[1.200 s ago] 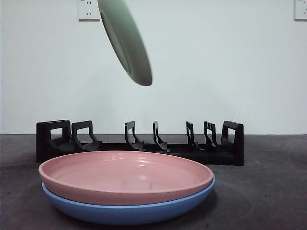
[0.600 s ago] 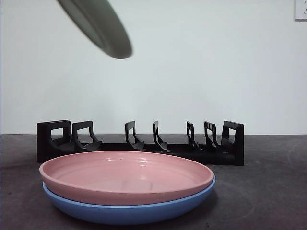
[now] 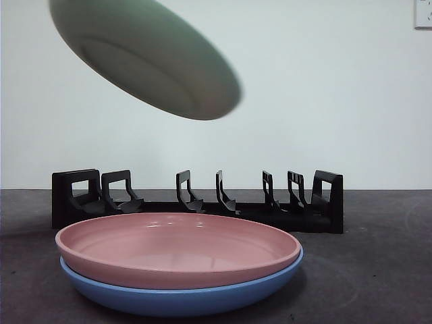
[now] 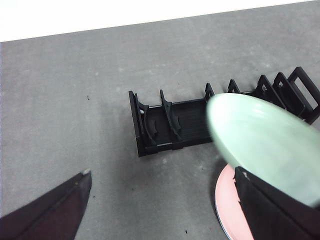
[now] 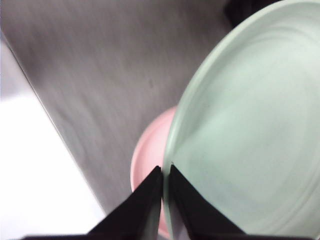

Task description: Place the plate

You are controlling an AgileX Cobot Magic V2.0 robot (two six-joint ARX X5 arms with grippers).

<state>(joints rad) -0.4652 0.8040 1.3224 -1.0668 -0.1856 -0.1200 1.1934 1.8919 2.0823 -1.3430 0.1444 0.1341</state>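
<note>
A pale green plate (image 3: 145, 57) hangs tilted in the air, high at the left, above the black slotted rack (image 3: 196, 200) and the stacked plates. Its underside faces the front view. My right gripper (image 5: 164, 172) is shut on the rim of the green plate (image 5: 250, 125). My left gripper (image 4: 161, 174) stands open with nothing between its fingers, over bare table near one end of the rack (image 4: 170, 120); the green plate (image 4: 265, 145) shows beside it. Neither gripper shows in the front view.
A pink plate (image 3: 179, 246) lies stacked in a blue plate (image 3: 179, 298) on the dark table, just in front of the rack. The rack's slots hold nothing. A white wall rises behind.
The green plate has swung from steep and edge-on to a flatter tilt with its underside showing, and has come lower and to the right. The stacked plates and rack stayed put.
</note>
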